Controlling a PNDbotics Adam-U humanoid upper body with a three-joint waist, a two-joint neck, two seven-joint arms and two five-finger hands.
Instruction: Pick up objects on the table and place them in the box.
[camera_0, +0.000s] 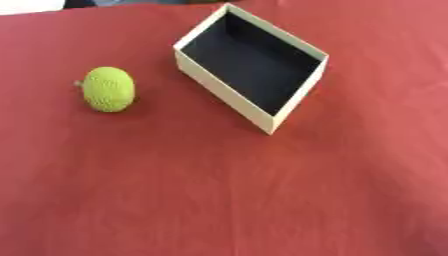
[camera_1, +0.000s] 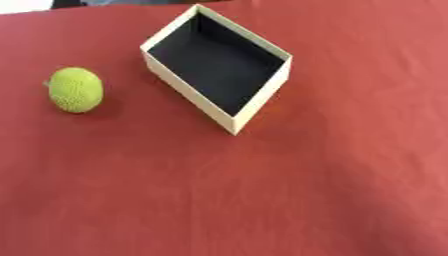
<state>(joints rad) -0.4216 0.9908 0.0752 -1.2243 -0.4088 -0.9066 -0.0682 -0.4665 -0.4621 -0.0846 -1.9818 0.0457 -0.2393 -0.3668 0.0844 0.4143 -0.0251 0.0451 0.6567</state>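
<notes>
A yellow-green knitted ball-like object with a small stem on its left lies on the red tablecloth at the left. To its right stands an open cream-walled box with a black inside, turned at an angle; nothing shows inside it. Neither of my hands appears in either eye view.
The red cloth covers the whole table, with wide bare room in front of the box and the object. A strip of pale surface shows beyond the cloth at the far left corner.
</notes>
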